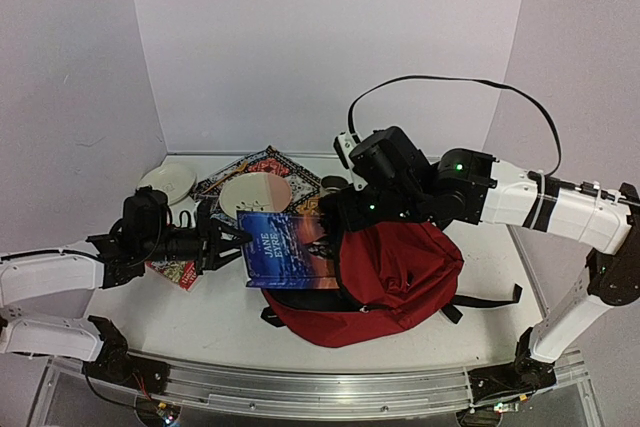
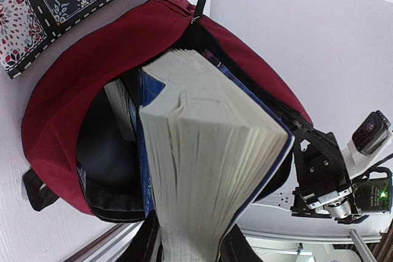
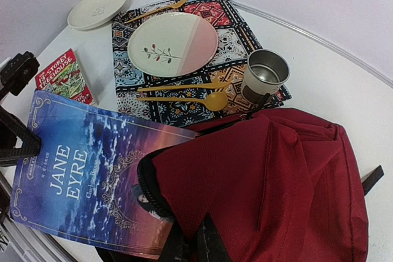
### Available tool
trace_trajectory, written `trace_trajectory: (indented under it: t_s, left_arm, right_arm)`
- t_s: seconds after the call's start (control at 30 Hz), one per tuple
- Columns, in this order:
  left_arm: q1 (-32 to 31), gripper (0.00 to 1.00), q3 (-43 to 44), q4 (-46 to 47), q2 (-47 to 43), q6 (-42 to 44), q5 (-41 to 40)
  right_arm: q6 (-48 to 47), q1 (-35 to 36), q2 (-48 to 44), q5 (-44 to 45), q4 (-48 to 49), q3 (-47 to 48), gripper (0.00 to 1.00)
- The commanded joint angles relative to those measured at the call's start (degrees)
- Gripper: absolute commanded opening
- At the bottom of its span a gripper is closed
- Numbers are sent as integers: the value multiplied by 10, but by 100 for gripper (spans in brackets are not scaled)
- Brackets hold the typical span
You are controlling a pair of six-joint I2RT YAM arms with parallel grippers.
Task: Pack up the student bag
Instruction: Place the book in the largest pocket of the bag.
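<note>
The student bag [image 1: 400, 277], dark red with black trim, lies at the table's middle with its zip mouth [image 2: 104, 170] facing left and gaping. My left gripper [image 1: 238, 239] is shut on a thick blue "Jane Eyre" book [image 1: 288, 249]. The book's far end sits inside the mouth, while most of its cover [image 3: 80, 176] is still outside. In the left wrist view the book's page edge [image 2: 209, 170] runs from my fingers [image 2: 147, 243] into the bag [image 2: 80, 72]. My right gripper [image 3: 195, 243] is shut on the bag's upper flap [image 3: 202, 176] and holds it up.
A red paperback [image 1: 175, 272] lies under the left arm. Behind the bag a patterned placemat [image 3: 227, 35] carries a pink-and-white plate [image 3: 172, 44], two yellow spoons [image 3: 184, 99] and a metal cup [image 3: 265, 75]. A small plate [image 3: 97, 8] sits at the back left.
</note>
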Motion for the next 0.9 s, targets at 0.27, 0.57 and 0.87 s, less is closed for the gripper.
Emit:
trace_trajectory:
  t_s: [0.27,0.57,0.87]
  left_arm:
    - [-2,0,87,172,-25,-38,20]
    - [-9,0,107,172,-31,-37,43]
    - [-34,0,70,173,7,-23,12]
  right_arm:
    - [-10,0,-7,-4,41,16,1]
    - [-13,0,-5,-2,42,20,1]
    - [-12,0,-2,-13,42,27,1]
